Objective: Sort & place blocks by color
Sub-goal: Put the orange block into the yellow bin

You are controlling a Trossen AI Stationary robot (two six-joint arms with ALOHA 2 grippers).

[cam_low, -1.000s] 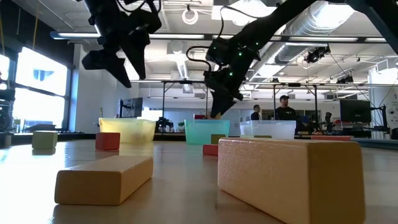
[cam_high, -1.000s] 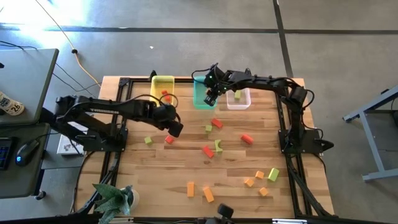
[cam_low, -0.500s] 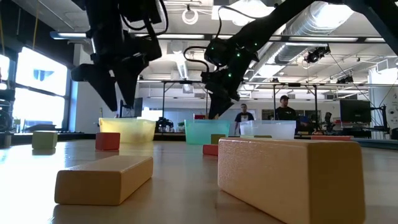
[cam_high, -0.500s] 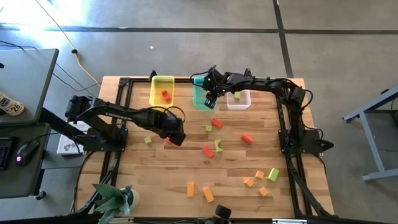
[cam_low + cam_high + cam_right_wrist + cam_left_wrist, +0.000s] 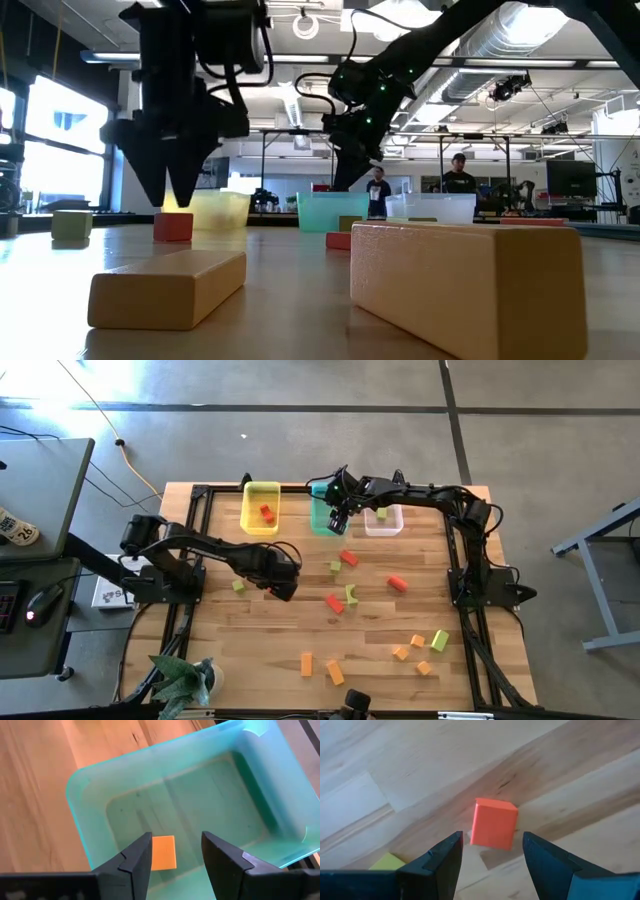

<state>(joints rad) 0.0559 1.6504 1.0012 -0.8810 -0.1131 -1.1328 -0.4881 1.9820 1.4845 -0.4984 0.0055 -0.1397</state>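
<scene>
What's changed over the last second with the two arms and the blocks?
The left gripper came down over the table from beside the yellow bin and now stands open over a red cube, not gripping it. The right gripper stayed over the teal bin and opened; an orange block shows between its fingers inside the bin. The loose blocks on the table haven't moved.

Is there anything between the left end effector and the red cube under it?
Nothing. In the left wrist view only bare wood separates the open left end effector from the red cube.
</scene>
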